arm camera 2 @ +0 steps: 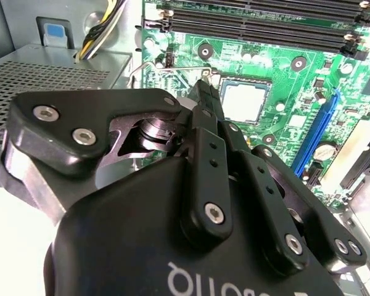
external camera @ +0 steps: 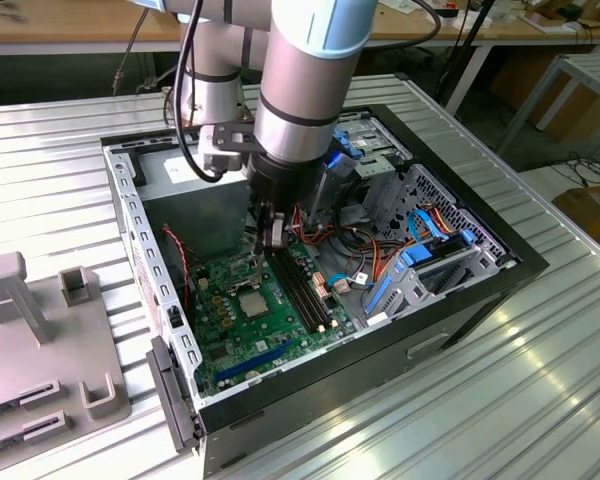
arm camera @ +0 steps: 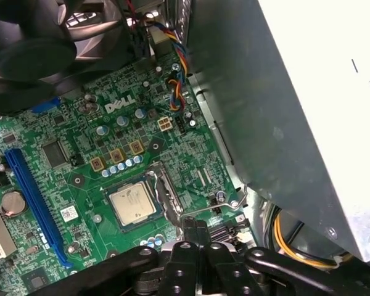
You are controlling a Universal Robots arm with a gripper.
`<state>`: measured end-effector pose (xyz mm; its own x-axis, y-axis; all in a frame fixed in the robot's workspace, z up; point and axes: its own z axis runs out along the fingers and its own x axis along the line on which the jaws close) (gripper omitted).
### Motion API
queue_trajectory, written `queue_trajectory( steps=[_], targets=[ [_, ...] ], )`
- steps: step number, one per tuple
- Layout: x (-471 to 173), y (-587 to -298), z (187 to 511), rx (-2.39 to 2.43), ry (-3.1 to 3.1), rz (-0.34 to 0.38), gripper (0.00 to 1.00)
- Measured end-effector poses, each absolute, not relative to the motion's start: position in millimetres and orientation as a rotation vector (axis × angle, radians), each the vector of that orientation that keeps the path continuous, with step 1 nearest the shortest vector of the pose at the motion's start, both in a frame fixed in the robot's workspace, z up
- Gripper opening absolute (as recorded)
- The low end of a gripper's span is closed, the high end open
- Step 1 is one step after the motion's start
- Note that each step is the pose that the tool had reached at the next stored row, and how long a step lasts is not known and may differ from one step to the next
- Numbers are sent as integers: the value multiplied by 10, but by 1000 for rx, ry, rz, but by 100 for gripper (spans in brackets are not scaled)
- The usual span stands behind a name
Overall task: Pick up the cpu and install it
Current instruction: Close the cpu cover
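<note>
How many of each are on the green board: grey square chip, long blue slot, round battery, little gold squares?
cpu: 1
long blue slot: 1
battery: 1
gold squares: 3
Total: 6

The arm's upper links are running off the top edge of the exterior view. In that view the arm is covering the rear part of the motherboard. In the second wrist view the end effector body is hiding the near side of the board. The grey fixture is being cut off by the exterior view's left edge.
</note>
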<state>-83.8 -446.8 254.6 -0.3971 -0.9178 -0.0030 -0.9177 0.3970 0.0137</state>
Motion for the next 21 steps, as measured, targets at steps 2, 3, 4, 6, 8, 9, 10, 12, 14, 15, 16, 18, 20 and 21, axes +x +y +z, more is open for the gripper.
queue_trajectory(
  steps=[2,3,4,6,8,9,10,12,14,15,16,18,20,21],
  targets=[
    [-838,-4475,2546,1722,-2621,-20,11],
    [-838,-4478,2546,1722,-2621,-20,11],
    [-838,-4487,2546,1722,-2621,-20,11],
    [-838,-4499,2546,1723,-2621,-20,11],
    [-837,-4510,2546,1723,-2621,-20,11],
    [-838,-4514,2546,1723,-2621,-20,11],
    [-838,-4517,2546,1723,-2621,-20,11],
    [-838,-4529,2546,1723,-2621,-20,11],
    [-838,-4538,2546,1723,-2621,-20,11],
    [-838,-4544,2546,1723,-2621,-20,11],
    [-838,-4551,2546,1724,-2621,-20,11],
    [-838,-4553,2545,1723,-2621,-20,11],
    [-837,-4555,2546,1724,-2620,-20,11],
    [-838,-4556,2546,1724,-2620,-20,11]
  ],
)
